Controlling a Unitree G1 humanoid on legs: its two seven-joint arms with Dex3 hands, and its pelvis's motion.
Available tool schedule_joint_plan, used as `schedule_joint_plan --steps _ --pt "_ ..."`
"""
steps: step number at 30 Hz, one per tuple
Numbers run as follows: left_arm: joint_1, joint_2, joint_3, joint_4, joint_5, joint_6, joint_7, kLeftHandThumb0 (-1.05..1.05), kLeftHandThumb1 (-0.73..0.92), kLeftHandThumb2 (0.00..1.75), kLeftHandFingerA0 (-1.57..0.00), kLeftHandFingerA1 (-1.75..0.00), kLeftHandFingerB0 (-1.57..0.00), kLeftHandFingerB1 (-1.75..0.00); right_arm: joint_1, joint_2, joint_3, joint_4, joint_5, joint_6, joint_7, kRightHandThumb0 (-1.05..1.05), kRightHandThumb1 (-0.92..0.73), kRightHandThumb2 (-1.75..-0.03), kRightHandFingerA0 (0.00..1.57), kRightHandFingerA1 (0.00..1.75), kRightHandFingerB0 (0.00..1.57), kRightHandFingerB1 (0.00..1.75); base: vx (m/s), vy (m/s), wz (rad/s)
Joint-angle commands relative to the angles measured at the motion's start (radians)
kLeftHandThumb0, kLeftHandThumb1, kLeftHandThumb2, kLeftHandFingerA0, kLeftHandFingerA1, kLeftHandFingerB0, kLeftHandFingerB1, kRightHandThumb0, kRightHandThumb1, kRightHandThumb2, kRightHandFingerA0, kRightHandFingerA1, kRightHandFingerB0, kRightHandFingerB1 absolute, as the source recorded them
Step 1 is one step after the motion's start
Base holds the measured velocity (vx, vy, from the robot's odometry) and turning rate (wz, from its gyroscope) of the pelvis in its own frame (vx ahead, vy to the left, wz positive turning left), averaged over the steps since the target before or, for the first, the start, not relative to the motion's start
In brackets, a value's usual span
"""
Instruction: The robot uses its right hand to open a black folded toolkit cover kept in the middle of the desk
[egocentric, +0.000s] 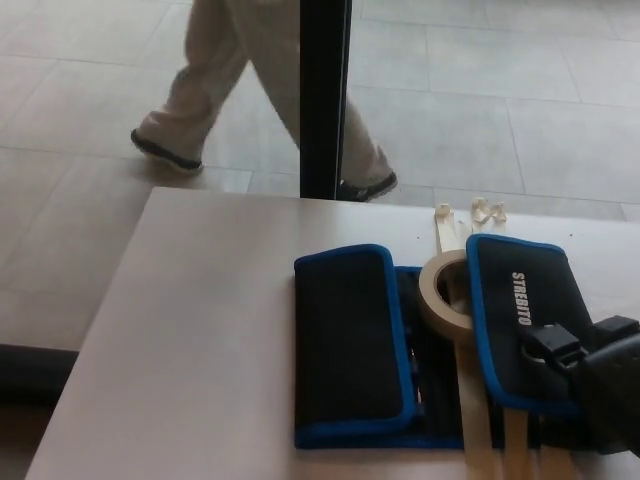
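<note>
Fingers of the black right hand (590, 375) lie over the right part of the right flap, but whether they pinch it or merely rest there I cannot tell — the hand is half cut off at the picture's corner. The black fabric toolkit cover with blue piping (400, 350) lies toward the right part of the pale bench (200, 330), its left flap (345, 345) and right flap (520, 325) both folded inward. A beige roll of masking tape (445, 295) leans between them. Beyond the bench, a person's legs (240, 90) cross the tiled floor. Judging by this, the opening step is just starting; next, the hand needs a sure hold on the right flap's edge, then a swing outward.
</note>
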Motion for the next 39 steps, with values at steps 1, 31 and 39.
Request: schedule_joint_plan --steps 1,31,39 --pt "0.001 0.019 0.008 0.007 -0.02 -0.017 0.019 -0.46 0.57 0.57 -0.65 -0.76 -0.64 -0.56 -0.031 0.013 -0.049 0.064 0.03 -0.111 -0.22 -0.38 -0.48 -0.92 1.18 1.36 0.83 0.79 0.0 0.0 0.0" --pt "0.011 0.021 0.009 0.008 -0.02 -0.023 0.014 -0.46 0.58 0.57 -0.6 -0.71 -0.61 -0.54 0.097 0.196 -0.935 0.038 0.822 -0.035 0.109 -0.29 -0.65 -0.85 0.95 1.65 0.88 0.83 0.0 0.0 0.0" --pt "0.012 0.022 0.013 0.007 -0.024 -0.019 0.02 -0.46 0.58 0.57 -0.62 -0.74 -0.6 -0.55 0.2 0.214 -1.07 0.092 0.935 -0.056 0.203 -0.31 -0.64 -0.83 0.85 1.58 0.87 0.88 0.0 0.0 0.0"
